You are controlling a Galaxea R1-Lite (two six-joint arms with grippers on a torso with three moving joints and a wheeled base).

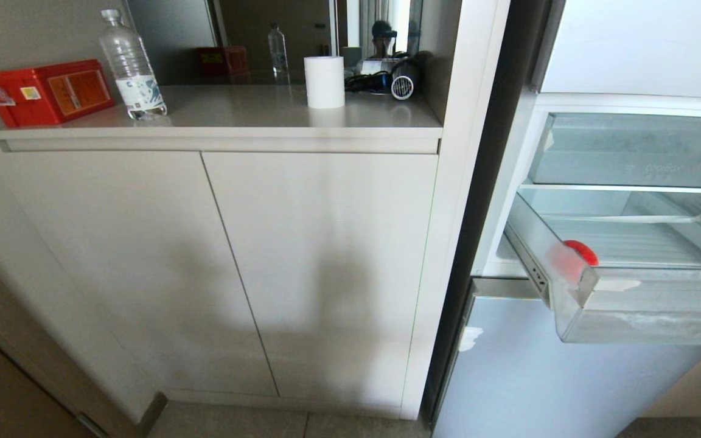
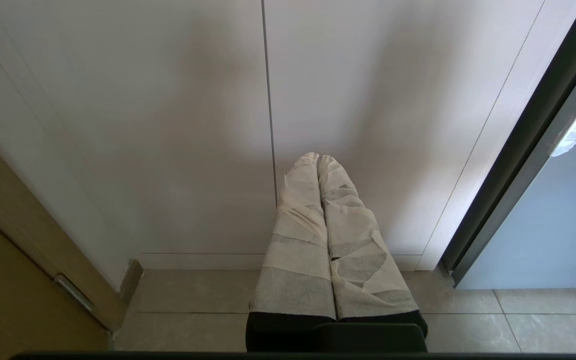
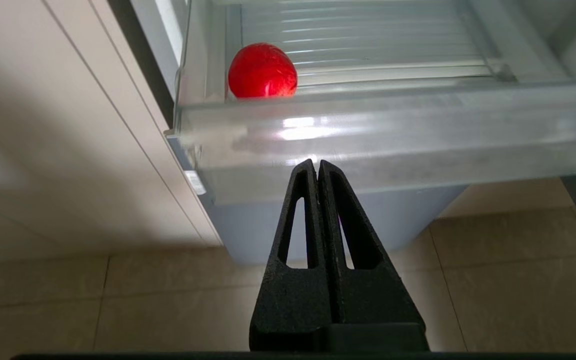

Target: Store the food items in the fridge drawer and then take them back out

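The wide, shallow fridge drawer of clear, slightly frosted plastic (image 1: 630,286) stands pulled out of the open fridge, with scraps of white tape on its front lip. It is my landmark for everything else.

Inside the drawer, on its ribbed floor and tucked into the front corner nearest the cabinet, lies a smooth, bright red, rounded food item (image 3: 262,71). From my head camera only its top shows above the drawer's front lip (image 1: 582,250), with a red blur of it through the frosted side wall.

My right gripper (image 3: 317,167), with black slotted fingers, is clenched with nothing between the fingers, which are pressed flat together. Its tips are still well short of the drawer's front wall. The red item lies beyond that wall, apart from the gripper.

My left gripper (image 2: 318,159), its fingers wrapped in pale tape, is also clenched and empty. It is well away from the drawer, pointing at the pale beige cabinet doors (image 1: 320,274) beside the fridge, above the tiled floor.

Above the drawer sits a second clear plastic bin with faint printed lettering (image 1: 636,152).
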